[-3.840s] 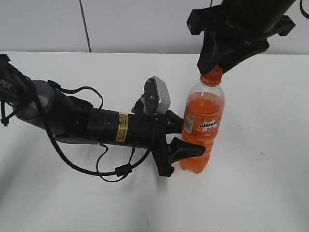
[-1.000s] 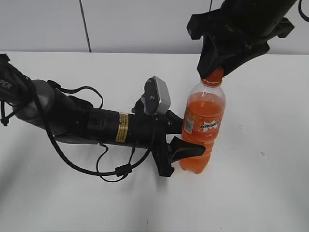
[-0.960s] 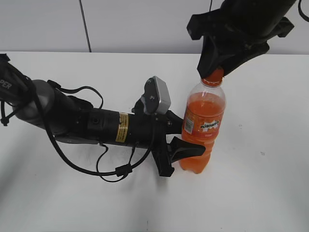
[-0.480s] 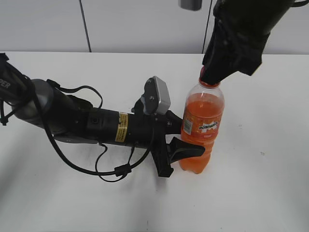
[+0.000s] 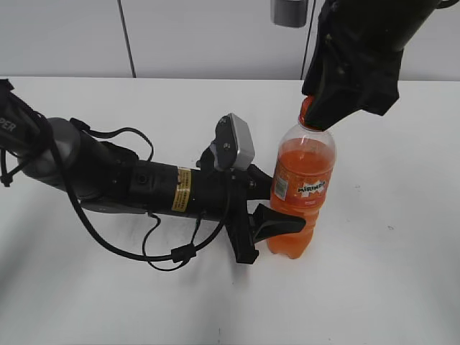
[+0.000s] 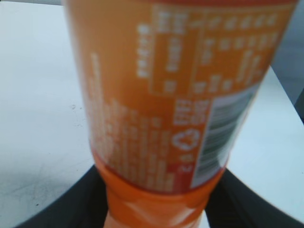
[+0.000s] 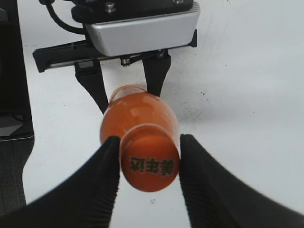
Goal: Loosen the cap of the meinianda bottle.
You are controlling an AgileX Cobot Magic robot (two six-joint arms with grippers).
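The meinianda bottle [image 5: 302,180] stands upright on the white table, full of orange drink. My left gripper [image 5: 279,221] lies low along the table and is shut on the bottle's ridged lower body. In the left wrist view the label [image 6: 166,90] fills the frame, with the black jaws [image 6: 156,202] on either side of the body below it. My right gripper [image 5: 313,115] comes down from above. In the right wrist view both fingers [image 7: 149,166] are opening at the sides of the orange cap [image 7: 150,164]. In the exterior view the cap [image 5: 305,109] is mostly hidden.
The left arm [image 5: 129,183] and its loose cable [image 5: 169,251] stretch across the table's left half. The white table [image 5: 388,273] extends to the right and front of the bottle. A grey wall panel [image 5: 208,36] runs behind.
My right gripper has rotated about the cap since a second ago; its wrist camera now shows at the top. The bottle and left gripper stay in place.
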